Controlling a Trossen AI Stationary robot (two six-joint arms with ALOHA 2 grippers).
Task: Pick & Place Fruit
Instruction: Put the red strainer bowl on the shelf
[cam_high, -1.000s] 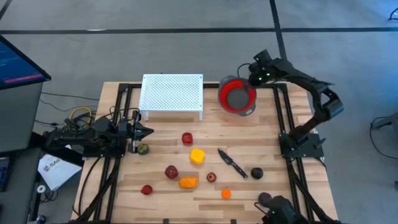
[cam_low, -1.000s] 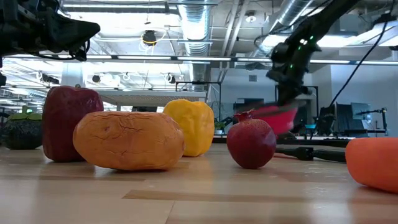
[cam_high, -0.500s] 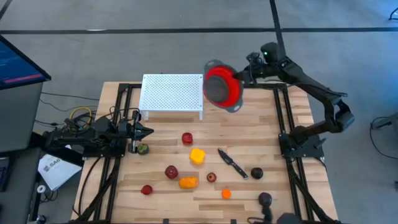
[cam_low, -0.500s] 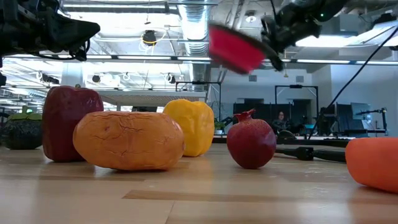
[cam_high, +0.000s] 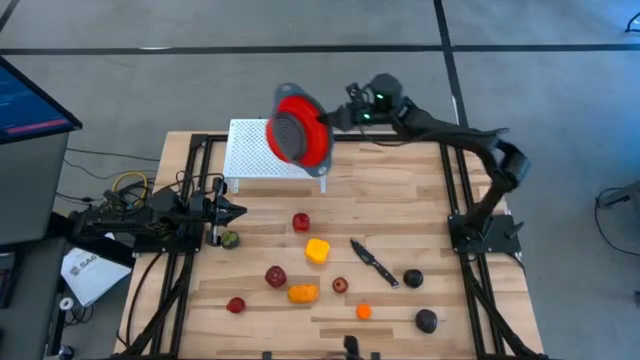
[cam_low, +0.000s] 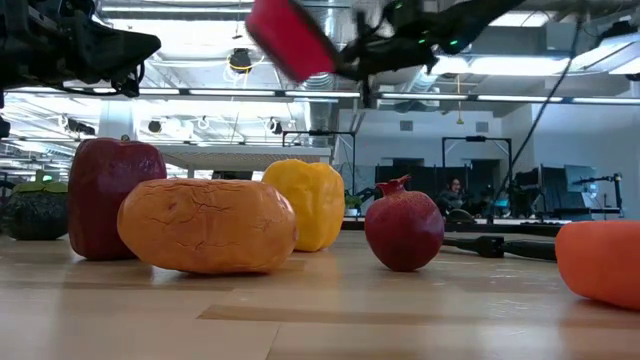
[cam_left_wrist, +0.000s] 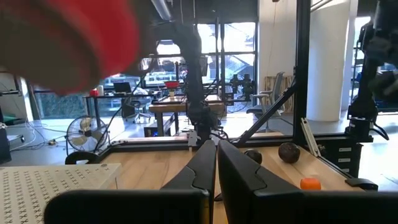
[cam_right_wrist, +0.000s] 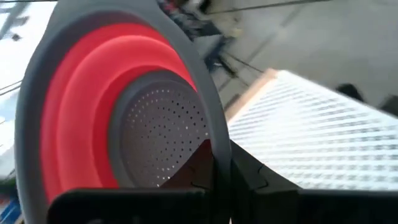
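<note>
My right gripper (cam_high: 333, 118) is shut on the red colander with a grey rim (cam_high: 300, 138), which is high over the white perforated rack's (cam_high: 250, 150) right end; the colander (cam_low: 290, 38) also shows in the low view. Fruit lies on the near half of the table: red (cam_high: 301, 222), yellow (cam_high: 317, 250), dark red (cam_high: 276, 277), orange (cam_high: 303, 293), dark purple (cam_high: 413, 279) and others. My left gripper (cam_high: 238, 211) waits shut at the table's left side, above an olive green fruit (cam_high: 230, 239). My right gripper pinches the colander's grey rim (cam_right_wrist: 214, 134), one finger inside the bowl and one outside. The fingers reach level from the table's right side. The colander is lifted clear and tipped on edge, its perforated bottom (cam_right_wrist: 158, 134) facing the wrist camera.
A slim black-handled knife (cam_high: 372, 260) lies among the fruit right of centre. The white rack stands at the far edge, left of centre. Black frame rails (cam_high: 455, 200) run along both sides of the table. Bare wood lies between the rack and the fruit.
My right gripper has carried the colander from the table's far right corner up and toward the left, until it is above the rack's right end. The colander was lifted clear and has tipped from upright onto its edge. The fruit has kept still.
</note>
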